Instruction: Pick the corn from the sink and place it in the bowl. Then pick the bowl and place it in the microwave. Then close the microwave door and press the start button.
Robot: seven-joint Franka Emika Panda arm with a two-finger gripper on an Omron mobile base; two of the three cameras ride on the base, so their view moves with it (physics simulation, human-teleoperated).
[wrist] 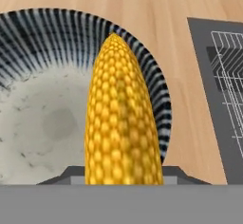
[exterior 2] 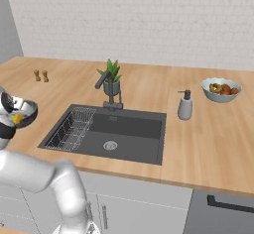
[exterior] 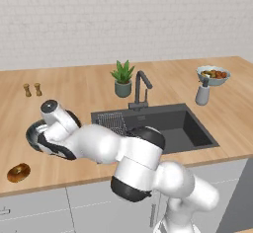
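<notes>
My fingers (wrist: 123, 180) sit partly closed around the corn (wrist: 122, 123), holding it above the bowl (wrist: 52, 33) on the desk (wrist: 180, 9), toward its three o'clock rim, so a release should land it inside.

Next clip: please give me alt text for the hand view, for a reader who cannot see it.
A bright yellow corn cob stands lengthwise in the foreground, held over the round bowl with a dark blue-grey streaked outside and pale speckled inside. The bowl sits on a light wooden countertop, with the dark grey sink's wire rack at the right edge.
</notes>
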